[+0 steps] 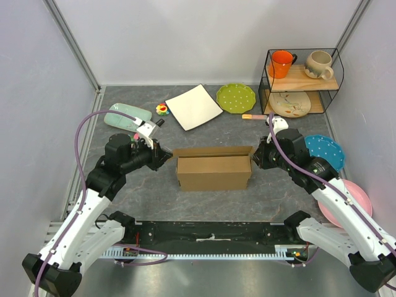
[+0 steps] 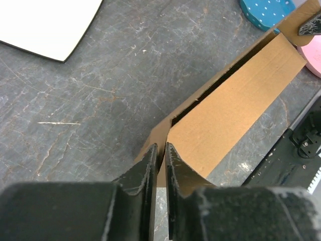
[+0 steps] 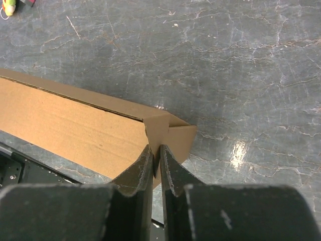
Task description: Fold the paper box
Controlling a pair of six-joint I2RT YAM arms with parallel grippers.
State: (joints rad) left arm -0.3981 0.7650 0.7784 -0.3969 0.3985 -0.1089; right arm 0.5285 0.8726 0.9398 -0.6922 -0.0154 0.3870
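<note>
The paper box (image 1: pixel 213 172) is brown corrugated cardboard standing mid-table, its long front wall facing the arms. My left gripper (image 1: pixel 166 156) is at the box's left end. In the left wrist view the box (image 2: pixel 235 105) runs off to the upper right, and the left gripper (image 2: pixel 161 146) is shut on its near end flap. My right gripper (image 1: pixel 257 158) is at the right end. In the right wrist view it (image 3: pixel 155 148) pinches the corner flap of the box (image 3: pixel 70 125), jaws nearly together on the cardboard.
Behind the box lie a white square plate (image 1: pixel 193 106), a green plate (image 1: pixel 236 98), a small toy (image 1: pixel 162 109) and a mint tray (image 1: pixel 128 115). A wire shelf (image 1: pixel 301 80) holds mugs. Teal (image 1: pixel 325 150) and pink (image 1: pixel 354 201) plates lie right. A black rail (image 1: pixel 210 234) runs in front.
</note>
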